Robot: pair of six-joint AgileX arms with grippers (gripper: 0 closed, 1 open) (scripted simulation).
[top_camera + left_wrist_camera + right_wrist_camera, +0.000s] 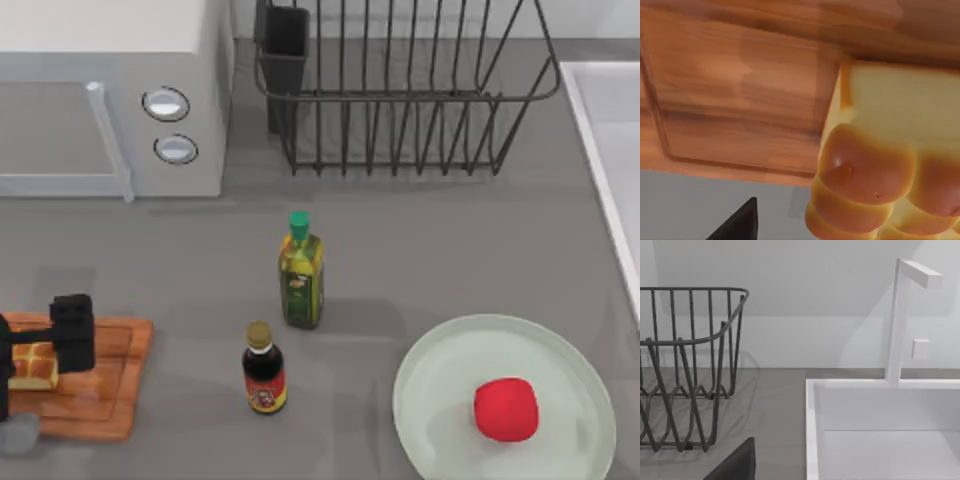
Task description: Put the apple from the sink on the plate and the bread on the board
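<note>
Bread (33, 365): lies on the board (120, 385) at the table's left edge in the top view, toward the board's left end. In the left wrist view the bread (880, 165) sits against the wooden surface (740, 100), close under the camera.

Left gripper (45, 350): positioned directly over the bread, its dark body covering part of the slice. Whether its fingers are clenched on the bread or released cannot be told.

Apple (506, 408): rests on the plate (440, 360) at the lower right, at about the plate's centre.

Between board and plate stand a dark sauce bottle (264, 370) and a green-capped oil bottle (301, 272), apart from both.

Sink (880, 430): seen from the right wrist view, beside a wire dish rack (685, 370).
</note>
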